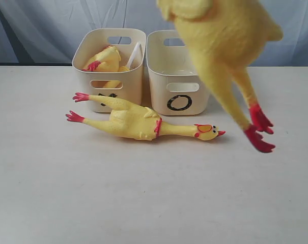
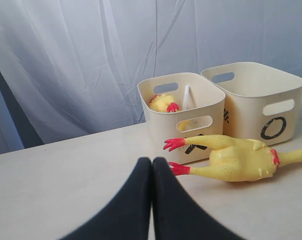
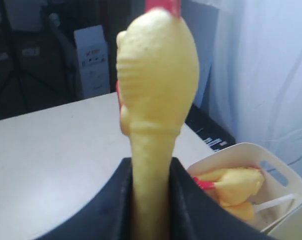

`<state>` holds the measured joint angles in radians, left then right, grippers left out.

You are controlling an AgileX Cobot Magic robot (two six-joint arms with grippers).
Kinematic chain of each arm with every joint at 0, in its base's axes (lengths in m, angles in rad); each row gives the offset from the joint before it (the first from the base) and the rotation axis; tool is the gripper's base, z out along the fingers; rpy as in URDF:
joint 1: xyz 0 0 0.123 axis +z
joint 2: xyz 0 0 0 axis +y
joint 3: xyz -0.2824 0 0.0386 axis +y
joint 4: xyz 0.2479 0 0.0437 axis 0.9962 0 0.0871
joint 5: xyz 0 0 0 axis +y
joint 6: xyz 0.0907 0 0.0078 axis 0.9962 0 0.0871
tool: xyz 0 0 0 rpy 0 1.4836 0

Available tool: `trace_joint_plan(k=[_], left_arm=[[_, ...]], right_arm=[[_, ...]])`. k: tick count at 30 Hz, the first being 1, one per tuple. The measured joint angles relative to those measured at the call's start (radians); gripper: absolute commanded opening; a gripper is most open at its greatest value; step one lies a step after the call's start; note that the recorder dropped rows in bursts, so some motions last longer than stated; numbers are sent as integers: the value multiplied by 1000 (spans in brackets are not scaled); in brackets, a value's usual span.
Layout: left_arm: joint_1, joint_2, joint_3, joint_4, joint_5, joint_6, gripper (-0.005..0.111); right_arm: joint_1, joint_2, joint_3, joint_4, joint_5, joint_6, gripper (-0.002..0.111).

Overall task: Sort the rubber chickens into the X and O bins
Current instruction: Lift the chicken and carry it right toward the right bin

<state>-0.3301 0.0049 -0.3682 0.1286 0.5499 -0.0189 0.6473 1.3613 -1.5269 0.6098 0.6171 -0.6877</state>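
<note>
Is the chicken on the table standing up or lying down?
Lying down: the long yellow rubber chicken rests flat on the white table.

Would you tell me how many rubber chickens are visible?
3: lying chicken on the table, binned chicken in the X bin, held chicken in right fingers; more possibly hidden.

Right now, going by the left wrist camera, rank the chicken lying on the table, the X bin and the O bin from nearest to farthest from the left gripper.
1. Lying chicken: on the table, just ahead of the left gripper.
2. X bin: directly behind the chicken's feet.
3. O bin: beside the X bin, farther off to the side.
</note>
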Motion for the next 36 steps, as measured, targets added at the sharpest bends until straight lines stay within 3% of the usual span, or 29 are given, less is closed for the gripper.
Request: trace_joint_plan(k=[7,14,25,32,36], left_arm=[[0,0,0,0,0,0,0],[0,0,0,0,0,0,0],[0,0,0,0,0,0,0],[0,0,0,0,0,0,0],[0,0,0,0,0,0,0]], right_arm=[[-217,-61,0,136,-41,4,-1],[-352,-38,0,261,-182,4,-1],[-457,135,0,373,-431,-14,-1],[-475,265,0,422,-599,-16,-1],[-476,326,0,437,-730,80,-1]])
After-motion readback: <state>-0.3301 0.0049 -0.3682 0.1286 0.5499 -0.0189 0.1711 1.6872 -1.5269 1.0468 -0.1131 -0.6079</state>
